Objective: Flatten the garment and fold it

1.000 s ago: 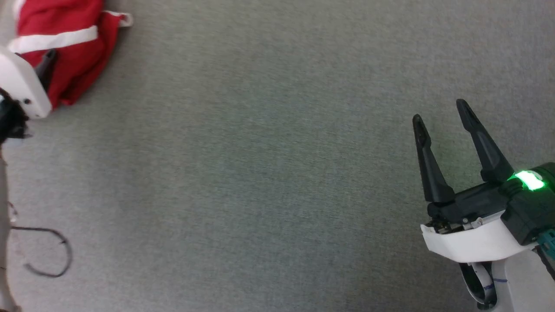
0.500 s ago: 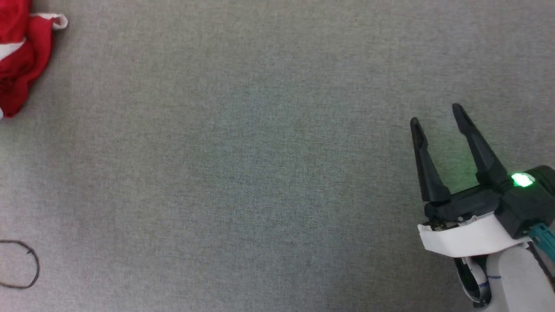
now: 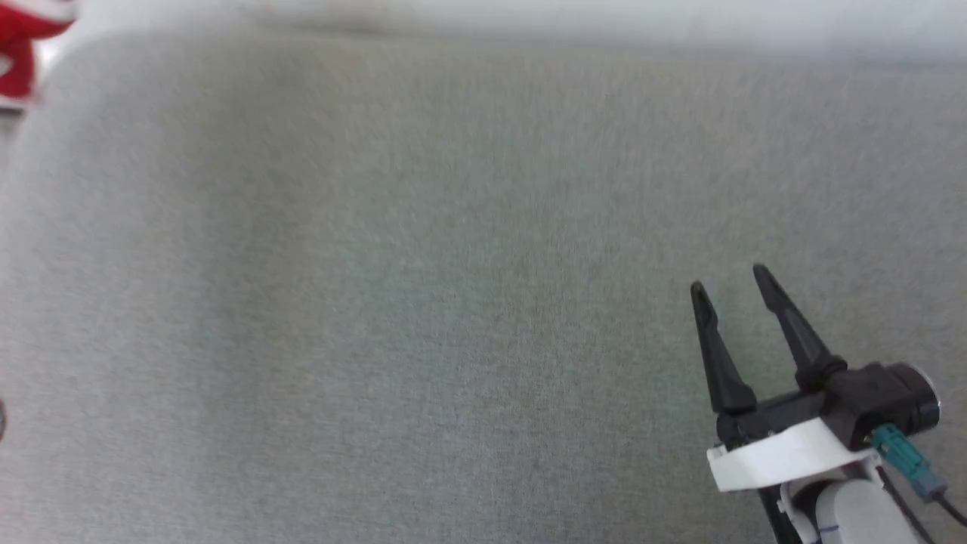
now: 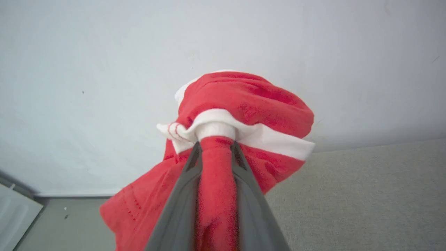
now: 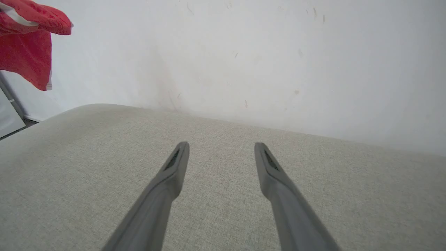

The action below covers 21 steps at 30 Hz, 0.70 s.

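The red shorts (image 4: 251, 101) with a white stripe hang bunched from my left gripper (image 4: 215, 146), which is shut on a fold of the fabric, held up in front of the white wall. A blurred bit of the garment (image 3: 19, 53) shows at the head view's top left corner, and the right wrist view catches it (image 5: 28, 45) hanging at the upper left, above the surface's corner. My right gripper (image 3: 729, 281) hovers over the grey surface at the lower right, open with nothing between its fingers (image 5: 174, 170). The print and waistband are hidden in the bunch.
The grey upholstered surface (image 3: 453, 264) stretches wide, with a rounded far-left corner (image 3: 68, 53). A white wall (image 3: 566, 15) runs right behind its far edge. Beyond the left end lie a grey floor (image 4: 69, 223) and a pale panel (image 4: 17, 216).
The head camera has swung, so the picture shifted: the wall and far edge came into view and the garment slid to the top left corner. My right gripper stays open.
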Motion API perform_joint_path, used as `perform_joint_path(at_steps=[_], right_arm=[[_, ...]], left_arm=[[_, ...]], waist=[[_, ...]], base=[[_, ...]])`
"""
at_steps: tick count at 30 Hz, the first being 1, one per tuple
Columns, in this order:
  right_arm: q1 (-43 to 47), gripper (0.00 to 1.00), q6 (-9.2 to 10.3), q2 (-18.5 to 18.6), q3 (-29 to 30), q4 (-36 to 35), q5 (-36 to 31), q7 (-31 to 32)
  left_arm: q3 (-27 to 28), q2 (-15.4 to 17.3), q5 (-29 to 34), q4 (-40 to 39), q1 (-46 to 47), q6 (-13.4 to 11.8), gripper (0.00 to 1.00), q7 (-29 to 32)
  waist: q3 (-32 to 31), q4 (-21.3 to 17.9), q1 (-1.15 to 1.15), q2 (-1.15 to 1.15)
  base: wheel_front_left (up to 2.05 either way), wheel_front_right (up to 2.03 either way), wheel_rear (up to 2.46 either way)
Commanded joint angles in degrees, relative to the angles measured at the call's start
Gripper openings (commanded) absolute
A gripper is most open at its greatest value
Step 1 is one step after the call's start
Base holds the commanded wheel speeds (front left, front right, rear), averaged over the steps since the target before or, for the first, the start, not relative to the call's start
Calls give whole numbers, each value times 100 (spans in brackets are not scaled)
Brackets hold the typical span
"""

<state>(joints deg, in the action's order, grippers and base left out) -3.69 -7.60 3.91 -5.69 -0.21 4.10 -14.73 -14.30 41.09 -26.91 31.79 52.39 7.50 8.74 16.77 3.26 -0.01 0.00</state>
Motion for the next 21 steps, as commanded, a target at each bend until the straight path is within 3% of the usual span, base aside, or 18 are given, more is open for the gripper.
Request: perform_joint_path(at_steps=[1, 6, 12, 17, 21], right_arm=[[74, 100, 11, -30, 31, 27, 38, -27], [292, 100, 11, -88, 142, 116, 93, -27], [350, 100, 11, -100, 139, 98, 265, -27], [274, 100, 11, -101, 159, 120, 329, -25], [269, 100, 11, -102, 220, 167, 334, -9]], left_arm=[[-104, -77, 87, -169, 70, -1, 0, -127], [-568, -731, 177, -1076, -255, -78, 0, -465], [-1281, -1826, 197, -1827, -1235, -444, 0, -626], [-1760, -2629, 83, -1446, -2017, -547, 0, -1075], [-2254, -3038, 182, -811, -2376, -395, 0, -1390]], waist=[[-946, 59, 1, 0], [-1336, -105, 1, 0], [-1367, -534, 1, 0], [-1202, -1042, 1, 0], [-1015, -1288, 1, 0]], base=[[0, 0, 0], [0, 0, 0], [0, 0, 0], [0, 0, 0], [0, 0, 0]])
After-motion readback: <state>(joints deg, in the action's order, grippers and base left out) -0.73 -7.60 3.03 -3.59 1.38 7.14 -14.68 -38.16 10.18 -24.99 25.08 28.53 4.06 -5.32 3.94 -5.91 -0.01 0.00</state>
